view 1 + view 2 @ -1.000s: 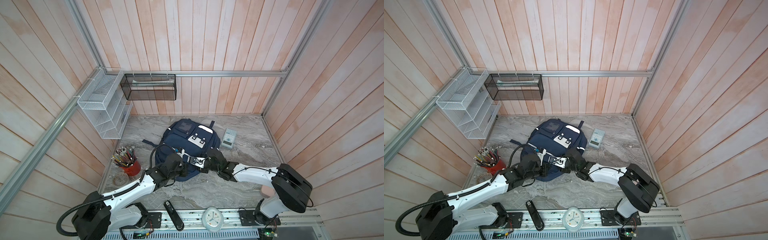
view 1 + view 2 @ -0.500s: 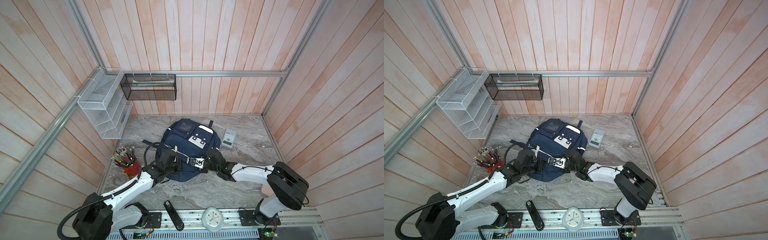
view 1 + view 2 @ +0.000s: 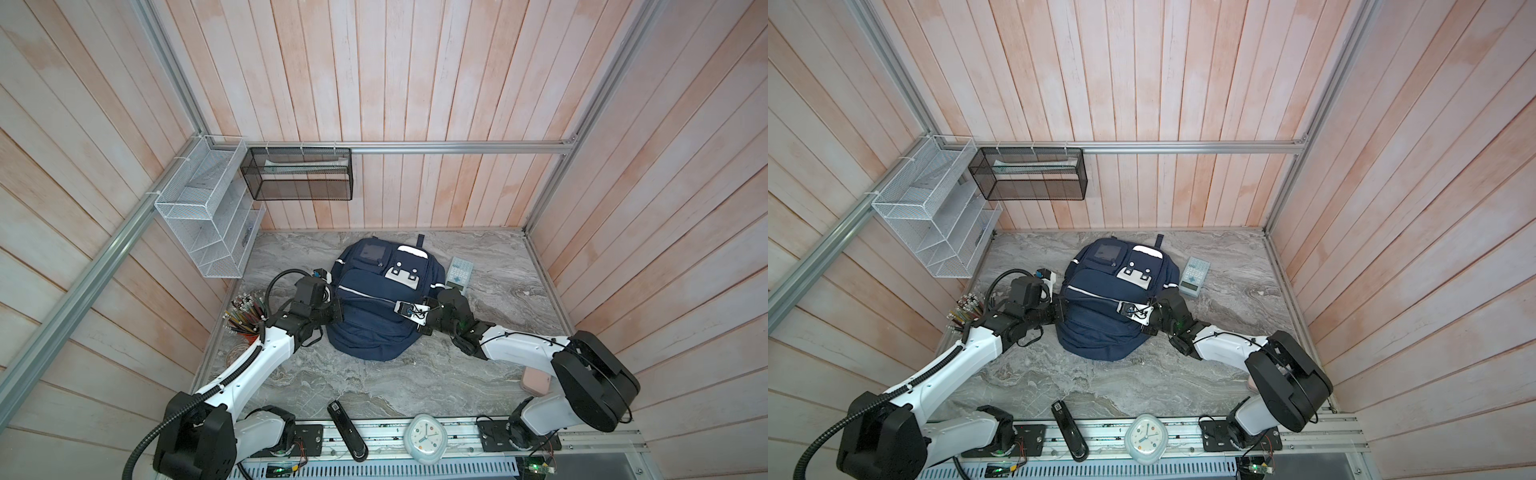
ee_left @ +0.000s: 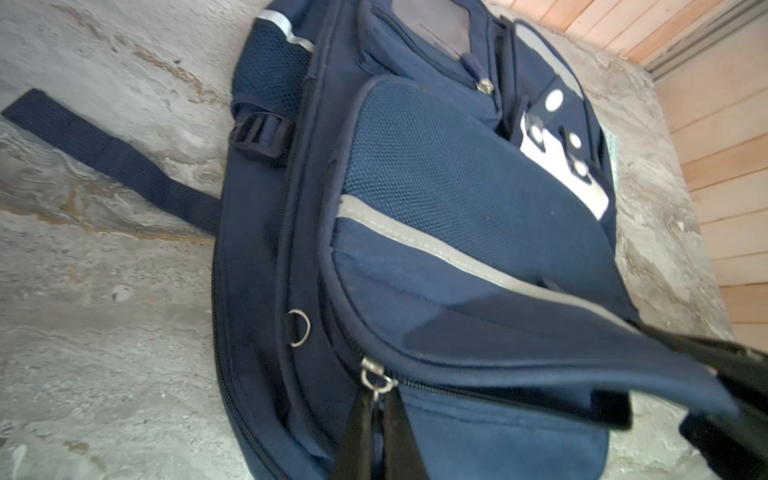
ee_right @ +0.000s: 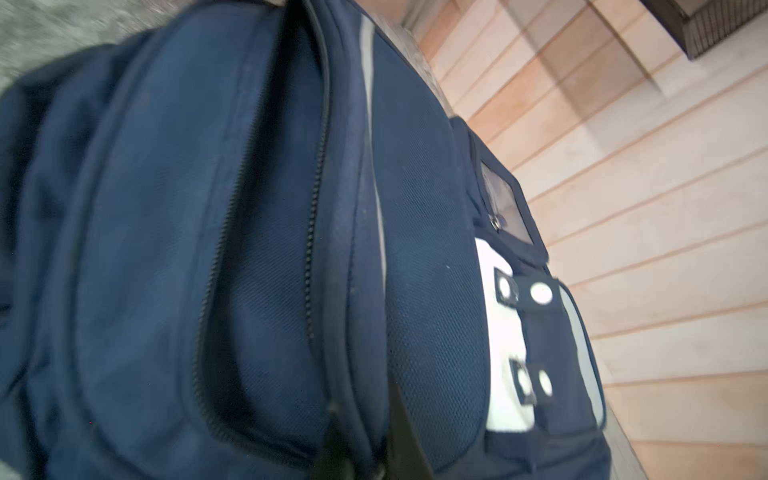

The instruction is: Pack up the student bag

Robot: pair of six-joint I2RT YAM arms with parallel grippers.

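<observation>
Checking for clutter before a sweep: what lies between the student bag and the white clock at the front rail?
Nothing: only bare marble tabletop separates the student bag from the clock, as both top views show.

The 2 arms reach low to opposite sides of the student bag [image 3: 374, 332]. The left gripper [image 4: 376, 424] has its jaws pinched on the bag's zipper pull [image 4: 376, 380]. The right gripper [image 5: 365, 432] has its jaws clamped on the bag's fabric edge.
</observation>
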